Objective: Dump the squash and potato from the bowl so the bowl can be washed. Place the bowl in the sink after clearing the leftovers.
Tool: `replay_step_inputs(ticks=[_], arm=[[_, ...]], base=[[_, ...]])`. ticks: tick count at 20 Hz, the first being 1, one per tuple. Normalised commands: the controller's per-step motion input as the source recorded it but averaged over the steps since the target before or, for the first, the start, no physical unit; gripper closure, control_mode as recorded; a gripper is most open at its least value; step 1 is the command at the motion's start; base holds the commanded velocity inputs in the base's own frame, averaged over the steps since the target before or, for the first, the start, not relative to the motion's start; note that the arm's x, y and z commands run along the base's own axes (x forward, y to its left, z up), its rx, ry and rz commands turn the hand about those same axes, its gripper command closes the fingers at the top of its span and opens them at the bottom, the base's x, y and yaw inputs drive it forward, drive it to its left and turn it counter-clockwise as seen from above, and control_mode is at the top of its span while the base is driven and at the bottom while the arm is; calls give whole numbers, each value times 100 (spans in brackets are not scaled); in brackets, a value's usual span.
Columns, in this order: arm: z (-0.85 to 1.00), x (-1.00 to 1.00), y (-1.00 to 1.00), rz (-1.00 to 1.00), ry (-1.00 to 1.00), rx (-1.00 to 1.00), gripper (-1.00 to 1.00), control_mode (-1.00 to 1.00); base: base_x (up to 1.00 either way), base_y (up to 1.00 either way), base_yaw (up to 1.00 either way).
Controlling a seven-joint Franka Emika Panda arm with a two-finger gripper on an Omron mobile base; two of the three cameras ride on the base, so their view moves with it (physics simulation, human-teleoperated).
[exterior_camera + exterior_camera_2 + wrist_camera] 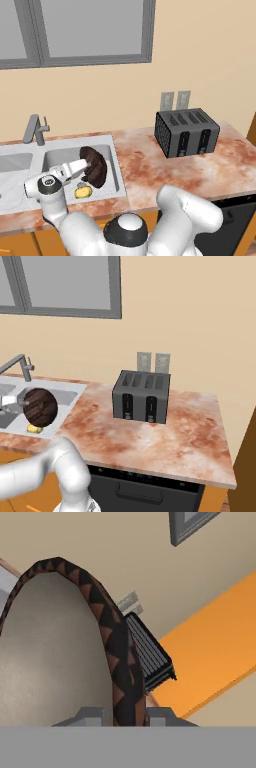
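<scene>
The dark brown bowl (96, 169) (40, 406) stands tipped on its edge over the right basin of the sink (118, 167) (67, 392). My gripper (84, 168) (22, 402) (125, 716) is shut on its rim, which passes between the fingertips in the hand view. There the greyish inside of the bowl (50, 662) faces the camera with nothing in it. The yellow potato (83, 191) (35, 429) lies on the basin floor below the bowl. The squash is hidden or out of view.
A grey faucet (34, 129) (22, 363) stands behind the sink. A black toaster (186, 132) (142, 396) sits on the marbled counter (165, 172) to the right, under two wall outlets (175, 100). A window (75, 30) is above the sink.
</scene>
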Motion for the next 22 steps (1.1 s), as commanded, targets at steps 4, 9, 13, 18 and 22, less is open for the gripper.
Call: replay_step_inputs(ticks=[4,9,13,18,22], arm=[[25,0,1,0,0,-9,100,-100],[3,-15,-10,1,0,6,100,-100],[7,-43,-61,0,-3,40,100,-100],[22,-44,-63,0,-12,53,100,-100],[58,-31,-52,0,-18,47,100,-100]], base=[[0,0,0],[0,0,0],[0,0,0],[0,0,0],[0,0,0]])
